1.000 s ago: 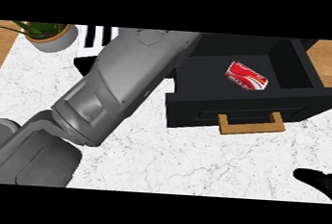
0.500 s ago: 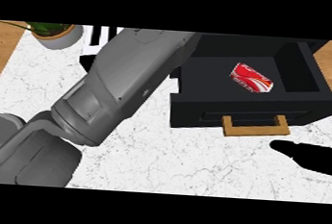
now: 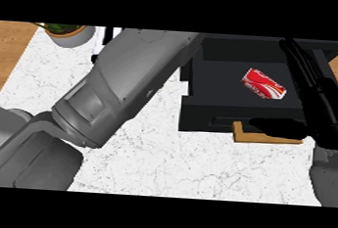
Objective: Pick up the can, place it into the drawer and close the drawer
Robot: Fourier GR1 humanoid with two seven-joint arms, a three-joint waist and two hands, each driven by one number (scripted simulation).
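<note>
A red can [image 3: 264,85] lies on its side inside the open black drawer [image 3: 208,119]. The drawer's wooden handle [image 3: 244,137] sticks out from its front. My right hand [image 3: 324,103] is at the drawer's right side, its straight fingers stretching up along the right wall. Its thumb [image 3: 276,126] lies across the drawer front, just above the handle. The hand is open and holds nothing. My left forearm [image 3: 123,88] crosses the view from lower left to the top. The left hand is hidden beyond it near the top edge.
A potted plant [image 3: 68,34] stands at the back left corner of the white marble counter [image 3: 176,160]. Wooden floor [image 3: 2,52] shows beyond the counter's left edge, and also at the far right.
My right hand has come up from the lower right corner to the drawer's front and right side. The can stays in the drawer, and the left forearm has barely moved.
</note>
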